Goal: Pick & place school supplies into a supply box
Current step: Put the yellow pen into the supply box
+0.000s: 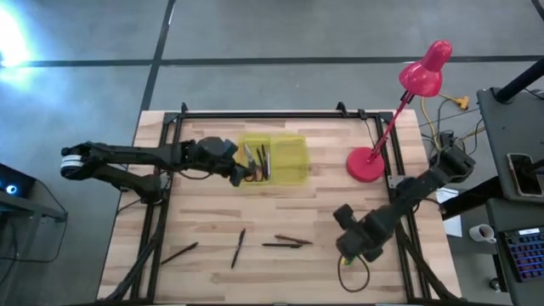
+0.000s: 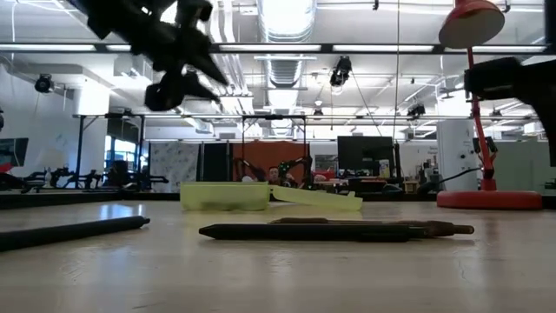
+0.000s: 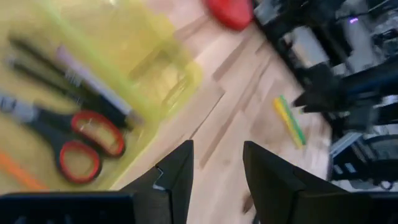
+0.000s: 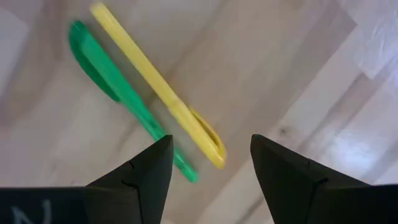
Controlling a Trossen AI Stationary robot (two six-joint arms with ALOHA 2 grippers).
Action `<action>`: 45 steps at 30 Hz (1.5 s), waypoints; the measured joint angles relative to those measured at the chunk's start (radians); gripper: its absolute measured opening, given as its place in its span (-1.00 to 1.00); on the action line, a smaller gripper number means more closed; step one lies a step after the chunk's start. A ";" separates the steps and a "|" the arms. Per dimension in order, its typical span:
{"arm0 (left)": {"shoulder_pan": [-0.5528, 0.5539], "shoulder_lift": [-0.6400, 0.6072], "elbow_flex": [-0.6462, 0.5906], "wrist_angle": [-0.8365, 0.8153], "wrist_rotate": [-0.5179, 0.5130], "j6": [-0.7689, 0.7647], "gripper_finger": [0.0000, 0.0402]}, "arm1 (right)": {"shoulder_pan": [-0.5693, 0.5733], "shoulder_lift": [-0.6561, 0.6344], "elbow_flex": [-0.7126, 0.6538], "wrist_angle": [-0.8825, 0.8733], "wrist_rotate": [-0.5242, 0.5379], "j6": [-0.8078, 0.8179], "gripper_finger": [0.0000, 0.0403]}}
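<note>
Nearest your low camera, two thin dark pens [image 2: 334, 230] lie side by side on the pale wooden bench [image 1: 323, 212], with another dark pen [image 2: 74, 231] just off to one side. Look farther back and you see the translucent yellow-green plastic supply box [image 1: 289, 160] open near the bench's far edge, its hinged lid laid flat beside the tray. Your left claw [image 1: 240, 176] hangs well above the tray's near corner, its two dark fingers [image 3: 177, 180] spread and holding nothing. Inside the tray lie the small red-handled scissors [image 3: 74, 134], a few dark pens [image 3: 62, 78] and a thin pink pen [image 3: 87, 79]. Your right claw [image 1: 348, 253] hovers at the bench's near right edge with its fingers [image 4: 149, 171] wide apart and empty, directly over a yellow marker [image 4: 155, 87] and a green marker [image 4: 121, 90] that lie side by side with a small gap between them. Four more dark pens remain on the bench's near half. A pink desk lamp [image 1: 399, 119] stands on its round base to the right of the box.
</note>
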 joint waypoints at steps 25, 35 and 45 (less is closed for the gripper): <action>-0.108 -0.061 -0.145 0.046 0.002 -0.205 -0.38 | -0.077 0.225 -0.025 0.135 -0.114 0.003 -0.54; -0.237 -0.084 -0.213 -0.015 -0.044 -0.292 -0.38 | -0.409 0.187 0.062 0.295 -0.173 0.159 -0.89; -0.538 -0.278 -0.313 -0.027 -0.485 -0.538 -0.38 | -0.814 0.169 0.277 0.620 -0.050 0.803 -0.79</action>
